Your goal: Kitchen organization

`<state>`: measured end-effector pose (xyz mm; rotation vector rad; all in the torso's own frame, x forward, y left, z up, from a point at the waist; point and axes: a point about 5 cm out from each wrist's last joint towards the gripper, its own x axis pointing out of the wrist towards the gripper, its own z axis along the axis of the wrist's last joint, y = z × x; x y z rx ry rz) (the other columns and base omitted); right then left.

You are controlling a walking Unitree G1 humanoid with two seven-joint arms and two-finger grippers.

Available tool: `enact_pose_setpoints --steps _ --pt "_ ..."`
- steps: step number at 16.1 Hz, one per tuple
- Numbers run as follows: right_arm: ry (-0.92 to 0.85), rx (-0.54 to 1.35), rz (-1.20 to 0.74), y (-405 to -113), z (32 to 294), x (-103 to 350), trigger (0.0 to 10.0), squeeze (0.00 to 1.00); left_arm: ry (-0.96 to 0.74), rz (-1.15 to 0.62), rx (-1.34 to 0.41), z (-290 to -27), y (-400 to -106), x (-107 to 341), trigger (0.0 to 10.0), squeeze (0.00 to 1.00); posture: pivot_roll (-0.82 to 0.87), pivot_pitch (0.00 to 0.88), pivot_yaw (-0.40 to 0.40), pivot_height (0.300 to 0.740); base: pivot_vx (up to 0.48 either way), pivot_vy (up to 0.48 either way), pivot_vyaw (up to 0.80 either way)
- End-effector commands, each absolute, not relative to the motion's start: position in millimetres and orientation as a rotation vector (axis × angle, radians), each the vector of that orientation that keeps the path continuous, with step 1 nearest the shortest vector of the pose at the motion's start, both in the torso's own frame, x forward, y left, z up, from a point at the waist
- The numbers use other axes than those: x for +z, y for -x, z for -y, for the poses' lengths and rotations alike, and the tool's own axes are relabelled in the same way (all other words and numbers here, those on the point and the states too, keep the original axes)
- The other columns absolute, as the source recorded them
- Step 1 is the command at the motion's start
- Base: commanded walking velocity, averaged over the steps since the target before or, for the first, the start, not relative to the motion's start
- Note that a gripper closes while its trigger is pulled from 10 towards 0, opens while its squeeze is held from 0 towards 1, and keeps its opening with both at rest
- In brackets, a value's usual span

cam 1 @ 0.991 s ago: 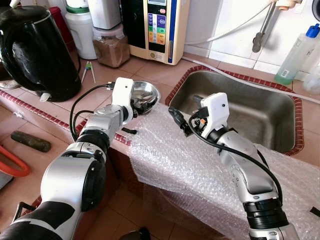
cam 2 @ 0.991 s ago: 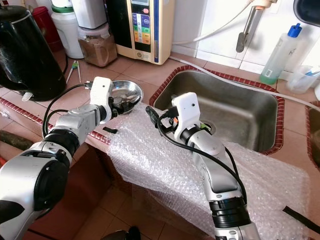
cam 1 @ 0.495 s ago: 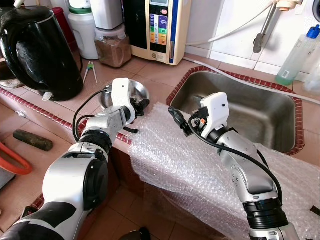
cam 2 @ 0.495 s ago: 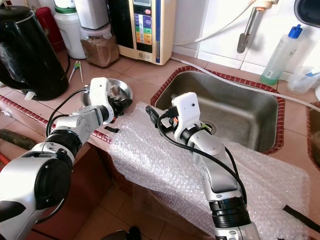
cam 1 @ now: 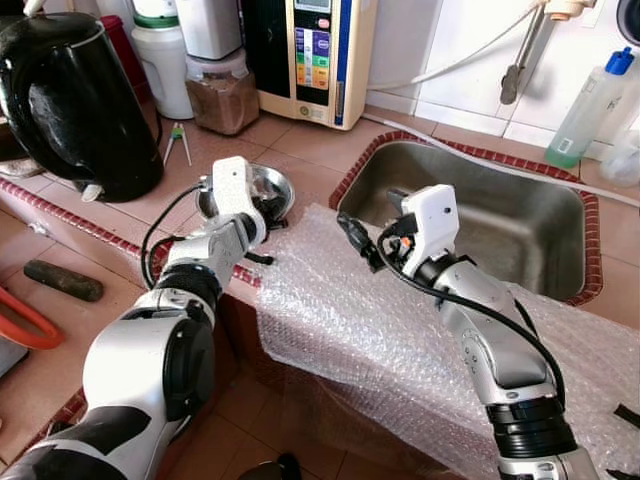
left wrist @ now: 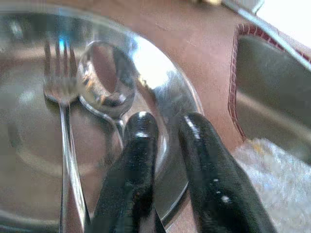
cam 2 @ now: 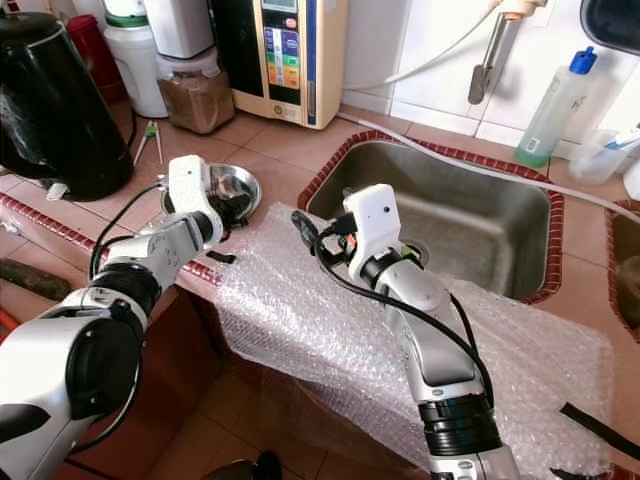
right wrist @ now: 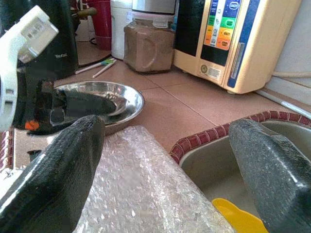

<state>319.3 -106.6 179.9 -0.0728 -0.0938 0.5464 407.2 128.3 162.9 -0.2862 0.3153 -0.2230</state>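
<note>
A shallow steel bowl [cam 1: 278, 184] sits on the tiled counter left of the sink, with a fork [left wrist: 63, 126] and a spoon [left wrist: 104, 80] lying in it. My left gripper [left wrist: 165, 124] is shut on the bowl's near rim, one finger inside and one outside; the left eye view has this gripper [cam 1: 262, 206] at the bowl's front edge. My right gripper [cam 1: 358, 240] hangs open over the bubble wrap [cam 1: 400, 330] by the sink's left corner, holding nothing. The right wrist view looks between its wide-apart fingers [right wrist: 58, 170] at the bowl [right wrist: 121, 99].
The steel sink [cam 1: 500, 220] lies to the right with something yellow [right wrist: 238, 218] in it. A black kettle [cam 1: 70, 95], a jar of brown powder [cam 1: 222, 90] and a water purifier [cam 1: 310, 55] stand behind the bowl. A spray bottle [cam 1: 585, 105] stands back right.
The bowl has slid left along the counter, away from the sink, with my left gripper on its rim. The right arm has stayed put.
</note>
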Motion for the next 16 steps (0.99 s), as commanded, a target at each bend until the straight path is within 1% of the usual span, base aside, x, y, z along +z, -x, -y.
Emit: enact_pose_setpoints --steps 1,3,5,7,9,11,12,13,16 --pt "0.076 0.537 0.085 -320.3 108.2 177.6 10.0 0.00 0.277 -0.272 -0.193 -135.2 -409.7 169.5 0.0 0.00 -0.12 0.042 0.041 0.740 0.000 0.000 0.00" --pt "0.077 0.538 0.085 -320.3 108.4 177.7 10.0 0.00 0.267 -0.236 -0.178 -138.9 -411.0 173.7 0.0 0.00 -0.12 0.044 0.039 0.740 0.000 0.000 0.00" --pt "0.079 0.533 0.090 -320.9 109.5 179.0 10.0 0.00 0.222 -0.143 -0.167 -142.1 -414.1 187.2 0.0 0.00 -0.12 0.046 0.037 0.740 0.000 0.000 0.00" --pt "0.080 0.522 0.097 -321.1 111.0 180.1 10.0 0.00 0.127 -0.019 -0.163 -145.8 -415.9 203.6 0.0 0.00 -0.12 0.048 0.038 0.740 0.000 0.000 0.00" --pt "0.075 0.499 0.115 -322.1 113.1 182.8 10.0 0.00 0.044 0.167 -0.118 -154.2 -413.8 225.0 0.0 0.00 -0.12 0.052 0.037 0.740 0.000 0.000 0.00" --pt "0.068 0.457 0.143 -324.3 117.1 187.4 10.0 0.00 -0.021 0.317 -0.118 -154.7 -403.2 234.5 0.0 0.00 -0.10 0.056 0.037 0.740 0.000 0.000 0.00" --pt "0.067 0.420 0.160 -326.2 121.4 190.9 10.0 0.00 -0.043 0.390 -0.116 -154.3 -391.6 234.5 0.0 0.00 -0.10 0.057 0.037 0.740 0.000 0.000 0.00" --pt "0.062 0.382 0.181 -327.6 126.5 195.1 10.0 0.00 -0.051 0.431 -0.124 -152.9 -374.0 227.7 0.0 0.00 -0.09 0.063 0.038 0.740 0.000 0.000 0.00" --pt "0.064 0.337 0.195 -327.4 133.1 197.0 10.0 0.00 -0.129 0.504 -0.114 -154.5 -349.1 225.5 0.0 0.00 -0.07 0.075 0.030 0.740 0.000 0.000 0.00"
